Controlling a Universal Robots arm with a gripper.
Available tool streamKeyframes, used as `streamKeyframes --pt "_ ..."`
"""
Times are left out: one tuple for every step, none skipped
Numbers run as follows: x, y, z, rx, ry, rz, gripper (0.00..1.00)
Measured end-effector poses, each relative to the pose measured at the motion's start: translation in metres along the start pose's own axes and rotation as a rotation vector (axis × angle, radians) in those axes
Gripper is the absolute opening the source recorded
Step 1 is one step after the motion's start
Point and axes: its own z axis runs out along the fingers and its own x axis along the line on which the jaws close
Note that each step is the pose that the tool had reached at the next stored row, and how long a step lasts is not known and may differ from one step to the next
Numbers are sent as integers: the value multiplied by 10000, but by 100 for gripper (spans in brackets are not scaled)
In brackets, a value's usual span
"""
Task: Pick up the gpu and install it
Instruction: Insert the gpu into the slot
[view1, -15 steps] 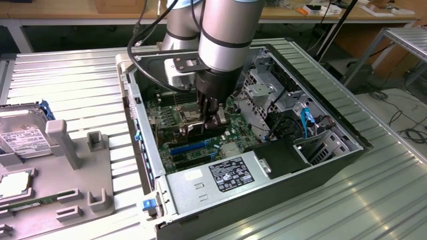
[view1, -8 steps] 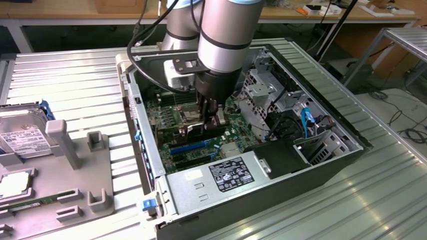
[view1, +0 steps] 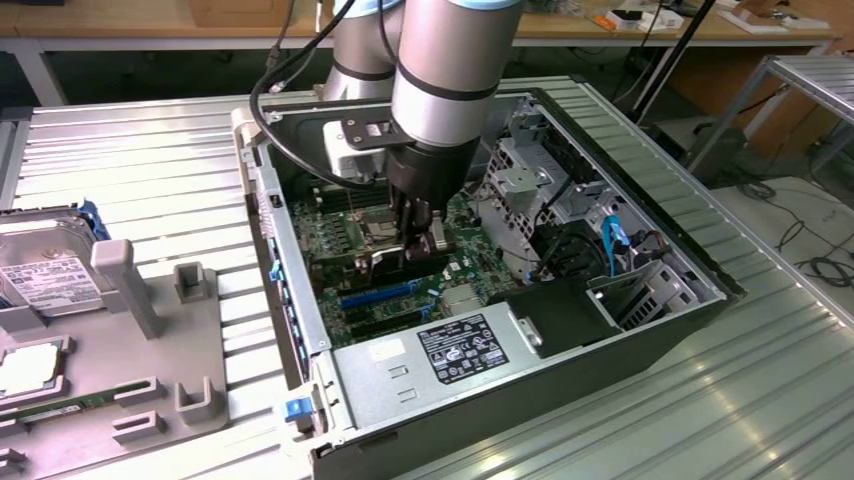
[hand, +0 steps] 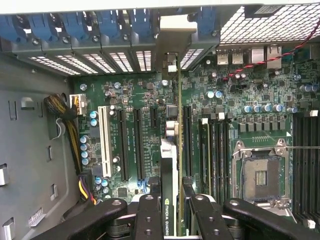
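The gpu (hand: 169, 175) stands on edge between my fingers (hand: 148, 210), its black face reading NVIDIA QUADRO. My gripper (hand: 175, 202) is shut on it. The card's silver bracket (hand: 172, 35) reaches the row of rear slot openings. Its green edge runs above the motherboard (hand: 235, 90), between two long black slots (hand: 139, 145). Whether it sits in a slot I cannot tell. In the exterior view my gripper (view1: 418, 240) is down inside the open computer case (view1: 694, 290), holding the gpu (view1: 430, 258) upright over the board.
Inside the case lie an empty processor socket (hand: 260, 175), a white slot (hand: 105, 140), a power supply (view1: 447, 350) and a drive cage (view1: 534, 180). On the exterior view's left, a grey fixture (view1: 134, 330) holds a hard drive (view1: 40, 270) and a memory stick (view1: 54, 408).
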Motion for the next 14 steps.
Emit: streamKeyframes --pt "0 2 0 0 1 0 27" --pt "0 2 0 0 0 0 27" --pt "0 3 0 0 0 0 27" --pt "0 3 0 0 0 0 27" --pt "0 3 1 0 -1 0 27" --pt "-5 4 1 1 -1 1 27" --pt "-8 4 1 0 0 1 27" --pt "-9 4 2 0 -1 1 27" --pt "-9 4 1 0 0 0 27" --pt "-9 6 2 0 0 0 27" --pt "-9 7 2 -1 1 0 27" --pt "-9 13 3 0 0 2 27" --pt "-9 14 3 0 -1 1 27" --pt "-9 15 3 0 0 0 27"
